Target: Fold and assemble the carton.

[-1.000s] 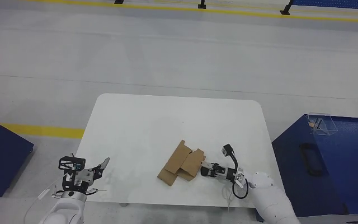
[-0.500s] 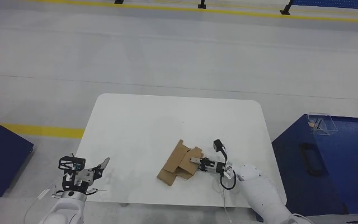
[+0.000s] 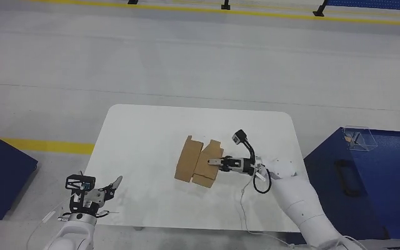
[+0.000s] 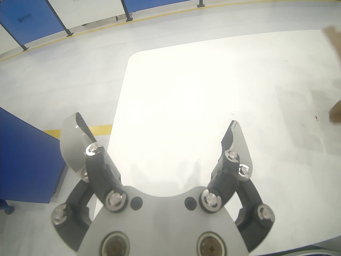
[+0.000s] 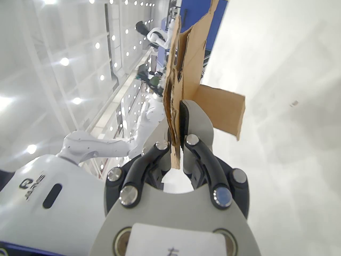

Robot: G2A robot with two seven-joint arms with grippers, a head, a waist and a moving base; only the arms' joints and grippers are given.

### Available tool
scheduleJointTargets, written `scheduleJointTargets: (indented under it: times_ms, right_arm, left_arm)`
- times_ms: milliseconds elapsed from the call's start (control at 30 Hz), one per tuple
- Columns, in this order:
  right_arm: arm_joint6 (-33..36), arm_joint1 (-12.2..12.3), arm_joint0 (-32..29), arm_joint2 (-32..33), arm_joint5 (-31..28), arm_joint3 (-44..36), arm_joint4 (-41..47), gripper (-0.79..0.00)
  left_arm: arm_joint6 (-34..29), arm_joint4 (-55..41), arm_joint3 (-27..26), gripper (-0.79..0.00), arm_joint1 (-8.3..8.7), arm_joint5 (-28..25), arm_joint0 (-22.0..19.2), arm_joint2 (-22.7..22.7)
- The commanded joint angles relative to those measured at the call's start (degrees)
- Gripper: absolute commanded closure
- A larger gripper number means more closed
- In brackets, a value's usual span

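- Cardboard in the top view: carton (image 3: 199,164) carried from near the front edge toward the middle of the tabletop (image 3: 156,131) and turned on the way. Pinched at one side by the right end effector (image 3: 217,162). Left end effector (image 3: 114,185) unmoved at the front-left corner.
- Left wrist view: left end effector (image 4: 157,126) spread wide, gripping nothing. Carton edge (image 4: 333,35) well apart.
- Right wrist view: right end effector (image 5: 176,123) clamped on a carton (image 5: 191,62) panel, one flap hanging toward the tabletop (image 5: 279,54). Contact there impossible to tell. Likely repositioned within reach of both arms, with no folding done yet.
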Motion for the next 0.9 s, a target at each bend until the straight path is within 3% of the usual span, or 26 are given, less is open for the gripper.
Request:
scheduleJointTargets:
  times_ms: [0, 167, 367, 600, 867]
  right_arm:
    - [2.1, 2.0, -2.6, 4.3, 2.1, -12.2, -0.2, 0.000]
    - [7.8, 4.7, -8.0, 11.9, 7.9, -31.4, 3.9, 0.000]
    - [8.2, 5.9, -9.4, 16.8, 12.0, -44.3, 5.7, 0.000]
    - [4.4, 6.4, -9.5, 18.0, 16.4, -49.8, 5.5, 0.000]
    - [4.4, 6.4, -9.5, 18.0, 16.4, -49.8, 5.5, 0.000]
  left_arm:
    - [0.0, 0.0, 0.0, -0.785, 0.00, 0.0, 0.0, 0.0]
    - [0.0, 0.0, 0.0, -0.785, 0.00, 0.0, 0.0, 0.0]
    - [0.0, 0.0, 0.0, -0.785, 0.00, 0.0, 0.0, 0.0]
    - [0.0, 0.0, 0.0, -0.785, 0.00, 0.0, 0.0, 0.0]
    - [0.0, 0.0, 0.0, -0.785, 0.00, 0.0, 0.0, 0.0]
